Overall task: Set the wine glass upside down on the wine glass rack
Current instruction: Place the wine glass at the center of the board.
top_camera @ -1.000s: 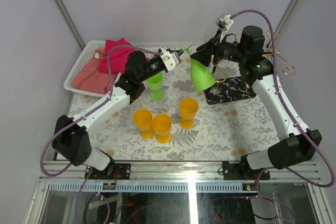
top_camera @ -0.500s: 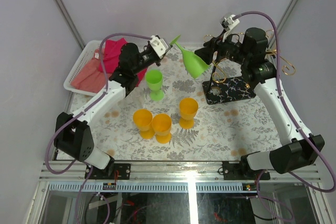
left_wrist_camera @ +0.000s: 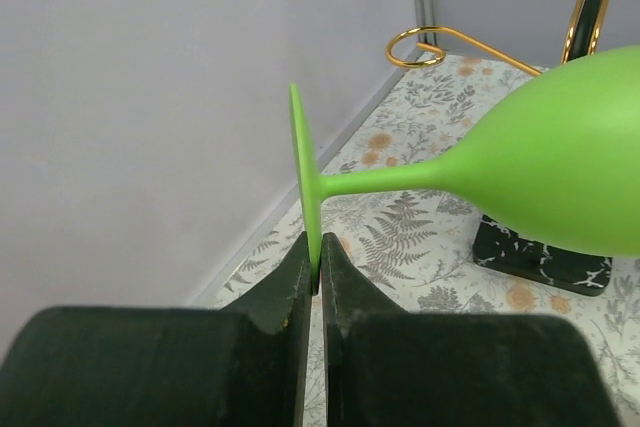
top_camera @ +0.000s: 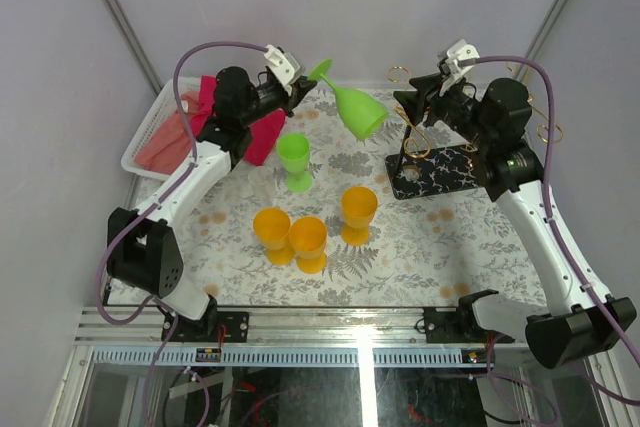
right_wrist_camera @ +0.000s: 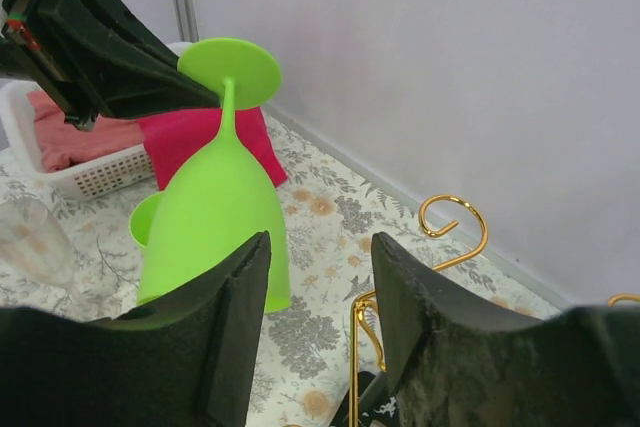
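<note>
The green wine glass (top_camera: 360,113) hangs in the air, tilted, with its foot up and left and its bowl down and right. My left gripper (top_camera: 303,83) is shut on the edge of the foot disc (left_wrist_camera: 303,172), pinched between its fingertips (left_wrist_camera: 320,257). My right gripper (top_camera: 408,102) is open and empty, just right of the bowl and not touching it; the bowl (right_wrist_camera: 215,207) shows past its left finger. The wine glass rack, with curled gold arms (top_camera: 400,74), stands on a black veined base (top_camera: 440,173) under my right arm. Its pole is mostly hidden.
A second green goblet (top_camera: 294,160) stands upright below the held glass. Three orange goblets (top_camera: 308,241) stand nearer the front. A white basket (top_camera: 141,137) with red and pink cloths sits at the far left. A gold hook (right_wrist_camera: 455,237) is close to my right finger.
The left arm has swung back and to the left, carrying the glass by its foot. The right gripper has come off the bowl and drawn back to the right.
</note>
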### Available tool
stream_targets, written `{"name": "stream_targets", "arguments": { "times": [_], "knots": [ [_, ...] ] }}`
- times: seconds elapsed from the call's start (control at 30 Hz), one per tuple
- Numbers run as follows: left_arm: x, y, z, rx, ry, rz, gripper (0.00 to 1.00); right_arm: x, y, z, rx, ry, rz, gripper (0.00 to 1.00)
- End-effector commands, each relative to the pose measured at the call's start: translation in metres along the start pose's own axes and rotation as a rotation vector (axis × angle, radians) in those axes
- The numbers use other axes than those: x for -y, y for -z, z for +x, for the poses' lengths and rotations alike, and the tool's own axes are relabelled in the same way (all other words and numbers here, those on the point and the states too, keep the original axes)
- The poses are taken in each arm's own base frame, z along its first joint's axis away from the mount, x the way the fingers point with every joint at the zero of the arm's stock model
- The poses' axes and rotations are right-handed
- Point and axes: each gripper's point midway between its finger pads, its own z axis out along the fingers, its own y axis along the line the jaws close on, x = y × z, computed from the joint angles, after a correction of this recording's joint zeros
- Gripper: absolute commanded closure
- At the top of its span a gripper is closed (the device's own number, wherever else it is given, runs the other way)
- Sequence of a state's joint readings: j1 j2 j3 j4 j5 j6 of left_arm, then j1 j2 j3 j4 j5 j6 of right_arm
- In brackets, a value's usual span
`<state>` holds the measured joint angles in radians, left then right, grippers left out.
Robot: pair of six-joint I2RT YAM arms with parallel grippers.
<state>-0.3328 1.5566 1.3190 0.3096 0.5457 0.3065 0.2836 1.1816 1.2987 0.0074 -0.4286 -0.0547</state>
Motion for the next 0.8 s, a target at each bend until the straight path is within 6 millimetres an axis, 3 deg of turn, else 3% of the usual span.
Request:
{"name": "stream_targets", "arguments": {
  "times": [0.0, 0.1, 0.37, 0.77],
  "knots": [
    [-0.003, 0.0, -0.023, 0.036, 0.063, 0.041, 1.0, -0.003, 0.002, -0.015, 0.08, 0.143, -0.023, 0.56],
    [-0.005, 0.001, -0.025, 0.023, 0.081, 0.049, 1.0, -0.011, 0.003, -0.011, 0.113, 0.184, -0.064, 0.61],
    [-0.008, 0.003, -0.034, 0.006, 0.131, 0.068, 1.0, -0.02, 0.004, 0.002, 0.086, 0.227, -0.124, 0.57],
    [0.001, 0.006, -0.039, 0.012, 0.143, 0.11, 1.0, -0.029, -0.007, 0.004, 0.136, 0.2, -0.188, 0.59]
  ]
}}
